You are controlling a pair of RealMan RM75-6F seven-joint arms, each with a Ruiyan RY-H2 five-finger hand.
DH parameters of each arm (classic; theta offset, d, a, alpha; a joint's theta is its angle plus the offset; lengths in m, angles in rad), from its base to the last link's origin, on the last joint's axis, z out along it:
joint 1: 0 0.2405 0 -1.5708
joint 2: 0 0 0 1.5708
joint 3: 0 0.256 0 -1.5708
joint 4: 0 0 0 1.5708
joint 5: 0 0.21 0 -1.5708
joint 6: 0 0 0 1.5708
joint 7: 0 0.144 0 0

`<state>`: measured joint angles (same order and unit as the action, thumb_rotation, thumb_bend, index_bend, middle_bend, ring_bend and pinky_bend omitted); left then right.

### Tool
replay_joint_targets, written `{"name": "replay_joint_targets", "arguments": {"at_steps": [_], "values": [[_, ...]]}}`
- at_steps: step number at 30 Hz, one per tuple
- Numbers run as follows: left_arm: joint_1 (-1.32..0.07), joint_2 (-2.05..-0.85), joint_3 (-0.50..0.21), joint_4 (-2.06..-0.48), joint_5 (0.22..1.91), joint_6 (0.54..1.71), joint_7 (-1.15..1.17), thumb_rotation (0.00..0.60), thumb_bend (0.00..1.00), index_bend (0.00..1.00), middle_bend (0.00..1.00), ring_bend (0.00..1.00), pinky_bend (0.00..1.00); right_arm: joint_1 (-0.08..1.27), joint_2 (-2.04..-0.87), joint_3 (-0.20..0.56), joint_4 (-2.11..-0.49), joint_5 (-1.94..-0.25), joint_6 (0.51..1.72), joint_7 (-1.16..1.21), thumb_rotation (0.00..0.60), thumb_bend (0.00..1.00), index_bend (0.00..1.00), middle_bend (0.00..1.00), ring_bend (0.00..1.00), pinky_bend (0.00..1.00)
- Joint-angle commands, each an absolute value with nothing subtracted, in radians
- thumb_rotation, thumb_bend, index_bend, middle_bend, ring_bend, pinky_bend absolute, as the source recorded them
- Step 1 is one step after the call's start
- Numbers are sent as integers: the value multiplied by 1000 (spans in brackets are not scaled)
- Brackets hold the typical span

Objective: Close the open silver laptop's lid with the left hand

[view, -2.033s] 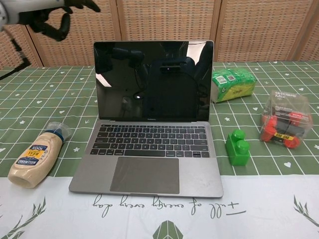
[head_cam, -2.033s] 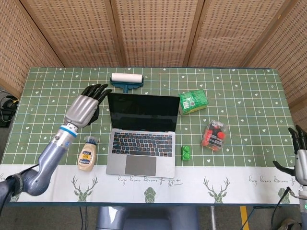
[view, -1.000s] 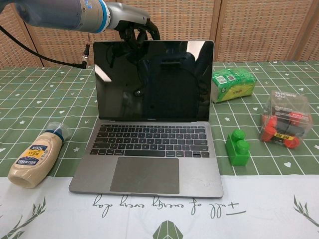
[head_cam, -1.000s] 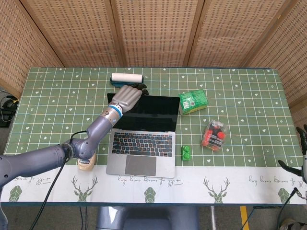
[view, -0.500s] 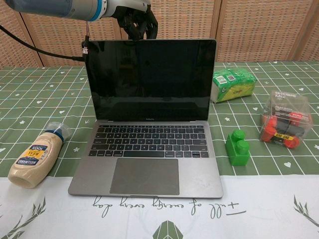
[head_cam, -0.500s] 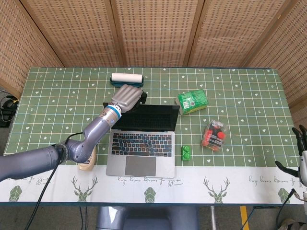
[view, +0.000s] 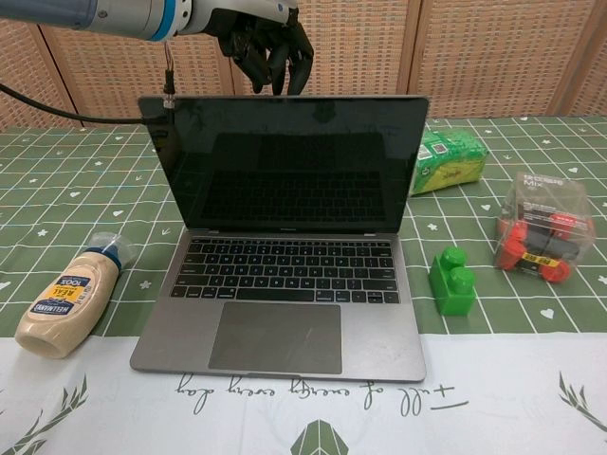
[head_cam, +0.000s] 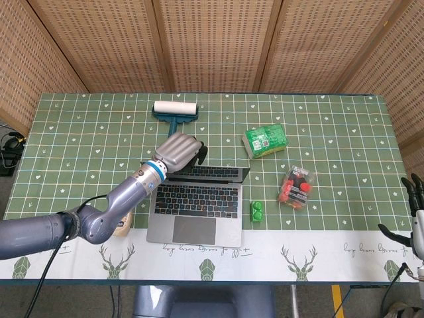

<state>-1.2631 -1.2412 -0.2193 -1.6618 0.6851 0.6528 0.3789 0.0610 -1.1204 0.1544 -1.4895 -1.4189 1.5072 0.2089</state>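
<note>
The silver laptop (head_cam: 195,209) (view: 285,284) sits at the table's front middle, its lid (view: 285,161) tilted forward past upright over the keyboard. My left hand (head_cam: 179,151) (view: 261,43) presses on the back of the lid near its top edge, left of centre, with the fingers curled over the rim. It holds nothing. My right hand (head_cam: 416,215) hangs at the far right edge of the head view, beyond the table, fingers apart and empty.
A mayonnaise bottle (view: 64,303) lies left of the laptop. Right of it stand a green brick (view: 451,281), a clear box of red items (view: 542,227) and a green packet (view: 446,156). A lint roller (head_cam: 175,110) lies behind the laptop.
My left hand swung from left of the laptop to behind the lid and has pushed it forward; the lid has tipped down toward the keyboard. The right hand barely moved.
</note>
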Motion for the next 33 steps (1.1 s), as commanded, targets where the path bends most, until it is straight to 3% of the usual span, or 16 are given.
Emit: {"name": "replay_joint_targets", "arguments": {"at_steps": [1, 18, 33], "values": [[-1245, -1223, -200, -1719, 724, 673, 377, 600, 1000, 527, 412, 370, 393, 59, -1118, 151, -1495, -1431, 1517, 207, 600, 43, 0, 0, 0, 0], [-1156, -1242, -90, -1889, 904, 710, 344, 600, 1000, 526, 412, 370, 393, 47, -1107, 135, -1523, -1470, 1551, 201, 600, 44, 0, 0, 0, 0], [-1114, -1414, 4, -1787, 932, 710, 355, 600, 1000, 508, 409, 370, 393, 44, -1098, 130, -1532, -1477, 1556, 208, 600, 44, 0, 0, 0, 0]]}}
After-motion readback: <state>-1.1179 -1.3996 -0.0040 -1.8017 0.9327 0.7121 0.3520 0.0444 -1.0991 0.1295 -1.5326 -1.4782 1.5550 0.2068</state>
